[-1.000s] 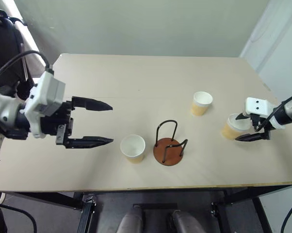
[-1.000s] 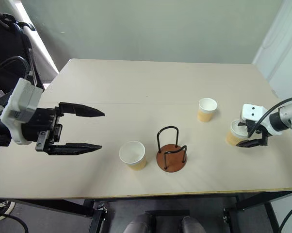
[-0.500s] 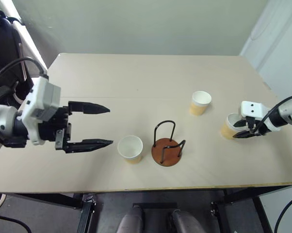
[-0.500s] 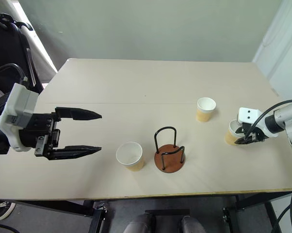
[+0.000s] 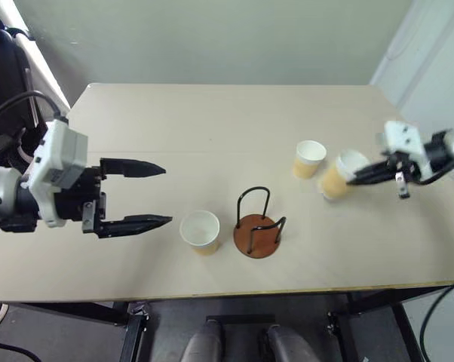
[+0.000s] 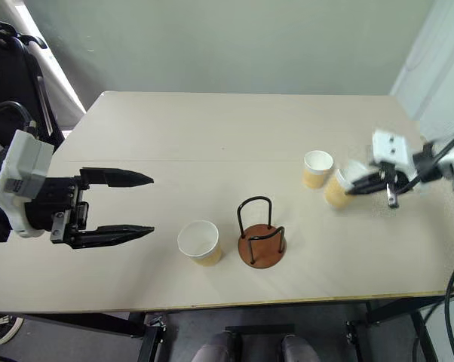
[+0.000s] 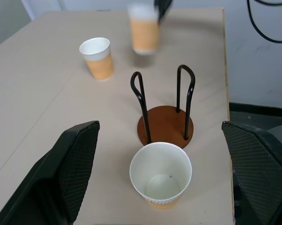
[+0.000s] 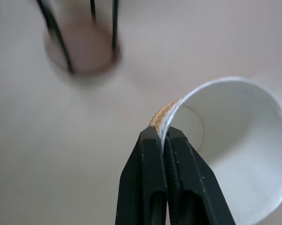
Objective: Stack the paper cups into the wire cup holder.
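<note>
Right wrist view: paper cup (image 8: 234,140) rim between right pincer (image 8: 163,136) tips.

The paper cups (image 7: 160,176) are white inside and at the rim, with a pale yellow-tan outer wall showing a faint woven pattern. The wire cup holder (image 5: 255,234) has a reddish-brown disc base and black wire loops. The desk (image 5: 212,128) is light beige. The left gripper (image 5: 140,194) is black with a textured mesh pattern on its fingers (image 7: 73,164), mounted on a white housing.
</note>
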Controlling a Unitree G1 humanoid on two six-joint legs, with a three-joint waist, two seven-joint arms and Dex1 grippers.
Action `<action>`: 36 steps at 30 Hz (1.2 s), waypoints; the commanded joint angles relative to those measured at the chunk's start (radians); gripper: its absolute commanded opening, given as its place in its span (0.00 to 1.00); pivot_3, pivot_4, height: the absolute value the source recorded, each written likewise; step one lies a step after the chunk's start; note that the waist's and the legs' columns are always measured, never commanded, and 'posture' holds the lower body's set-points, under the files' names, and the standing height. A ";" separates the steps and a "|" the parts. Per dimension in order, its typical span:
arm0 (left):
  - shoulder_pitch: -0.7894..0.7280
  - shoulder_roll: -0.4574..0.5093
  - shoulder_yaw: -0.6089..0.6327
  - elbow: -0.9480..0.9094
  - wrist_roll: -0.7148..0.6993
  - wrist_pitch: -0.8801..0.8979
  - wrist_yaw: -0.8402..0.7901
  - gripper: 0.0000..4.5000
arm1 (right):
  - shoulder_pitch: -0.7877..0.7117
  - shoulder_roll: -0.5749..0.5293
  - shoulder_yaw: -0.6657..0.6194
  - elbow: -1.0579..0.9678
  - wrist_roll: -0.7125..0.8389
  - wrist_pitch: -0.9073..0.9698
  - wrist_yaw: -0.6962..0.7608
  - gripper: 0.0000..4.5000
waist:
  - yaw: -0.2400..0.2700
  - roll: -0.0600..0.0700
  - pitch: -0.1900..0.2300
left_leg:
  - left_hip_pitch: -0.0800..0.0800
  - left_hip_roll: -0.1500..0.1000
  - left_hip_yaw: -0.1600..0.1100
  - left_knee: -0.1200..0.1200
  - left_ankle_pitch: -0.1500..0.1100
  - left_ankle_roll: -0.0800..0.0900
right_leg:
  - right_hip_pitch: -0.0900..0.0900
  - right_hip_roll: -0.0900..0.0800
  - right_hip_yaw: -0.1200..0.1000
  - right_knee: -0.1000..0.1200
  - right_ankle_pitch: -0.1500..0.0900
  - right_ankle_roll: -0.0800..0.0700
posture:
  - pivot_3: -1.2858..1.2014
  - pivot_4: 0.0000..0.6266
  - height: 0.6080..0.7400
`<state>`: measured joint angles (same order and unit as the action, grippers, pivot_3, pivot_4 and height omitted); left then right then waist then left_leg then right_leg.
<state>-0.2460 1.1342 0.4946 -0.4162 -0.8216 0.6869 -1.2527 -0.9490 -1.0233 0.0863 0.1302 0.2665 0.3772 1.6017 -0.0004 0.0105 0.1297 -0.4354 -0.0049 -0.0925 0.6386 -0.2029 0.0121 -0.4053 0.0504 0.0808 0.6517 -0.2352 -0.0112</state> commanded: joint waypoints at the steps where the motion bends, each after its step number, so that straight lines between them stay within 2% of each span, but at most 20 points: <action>1: 0.007 0.020 0.029 -0.002 0.007 -0.010 0.006 1.00 | -0.071 0.048 -0.065 -0.183 0.170 0.114 -0.009 0.01 | 0.000 -0.002 -0.001 | 0.001 0.001 0.000 -0.002 0.000 -0.001 | 0.000 0.001 0.000 0.000 -0.001 -0.001 | 0.52 0.24 1.00; 6: -0.015 0.014 0.005 0.001 -0.004 -0.020 0.017 1.00 | -0.070 0.135 -0.006 -0.332 0.246 0.205 -0.051 0.01 | 0.001 -0.003 -0.002 | 0.001 0.002 0.000 -0.002 0.002 -0.003 | -0.001 0.002 -0.001 0.002 -0.001 -0.003 | 0.52 0.24 1.00; 15: 0.014 0.006 0.026 -0.032 -0.019 -0.006 0.035 1.00 | 0.029 0.178 0.101 -0.321 0.180 0.158 -0.061 0.01 | 0.000 -0.003 -0.002 | 0.001 0.002 0.000 0.002 0.002 -0.004 | -0.004 0.002 -0.001 0.009 -0.001 -0.004 | 0.52 0.24 1.00; 23: 0.044 0.015 0.056 -0.058 -0.035 0.009 0.053 1.00 | 0.032 0.207 0.144 -0.281 0.132 0.126 -0.068 0.01 | -0.001 -0.003 -0.002 | 0.002 0.002 0.000 0.001 0.003 -0.004 | -0.003 0.003 -0.001 0.011 -0.002 -0.006 | 0.52 0.24 1.00; 27: 0.061 0.015 0.073 -0.071 -0.039 0.015 0.059 1.00 | 0.037 0.208 0.156 -0.290 0.124 0.129 -0.064 0.21 | -0.001 -0.003 -0.002 | 0.002 0.002 0.000 0.000 0.003 -0.004 | -0.004 0.003 -0.001 0.011 -0.002 -0.006 | 0.52 0.24 1.00; 32: 0.072 0.015 0.077 -0.077 -0.039 0.014 0.065 1.00 | 0.006 0.223 0.162 -0.260 0.100 0.123 -0.082 0.59 | -0.001 -0.003 -0.002 | 0.003 0.002 -0.001 0.000 0.003 -0.004 | -0.003 0.003 -0.001 0.011 -0.002 -0.006 | 0.52 0.24 1.00; 34: 0.072 0.014 0.074 -0.077 -0.036 0.012 0.068 1.00 | -0.054 0.232 0.142 -0.176 0.069 0.097 -0.107 0.76 | -0.001 -0.003 -0.002 | 0.003 0.002 0.000 0.001 0.003 -0.004 | -0.003 0.003 -0.001 0.011 -0.002 -0.006 | 0.52 0.24 1.00; 36: 0.074 0.014 0.075 -0.078 -0.035 0.012 0.069 1.00 | -0.143 0.247 0.148 0.000 -0.037 0.000 -0.183 0.90 | -0.003 -0.003 -0.001 | 0.003 0.002 0.000 0.001 0.003 -0.005 | -0.004 0.003 -0.001 0.011 -0.002 -0.007 | 0.52 0.24 1.00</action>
<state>-0.1701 1.1359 0.5345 -0.4736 -0.8444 0.7007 -1.1902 -1.0256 -0.7720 0.2608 0.0355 0.2991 0.4466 1.4786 -0.0030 0.0076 0.1282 -0.4325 -0.0024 -0.0930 0.6392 -0.1998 0.0074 -0.4098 0.0530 0.0801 0.6635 -0.2370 -0.0184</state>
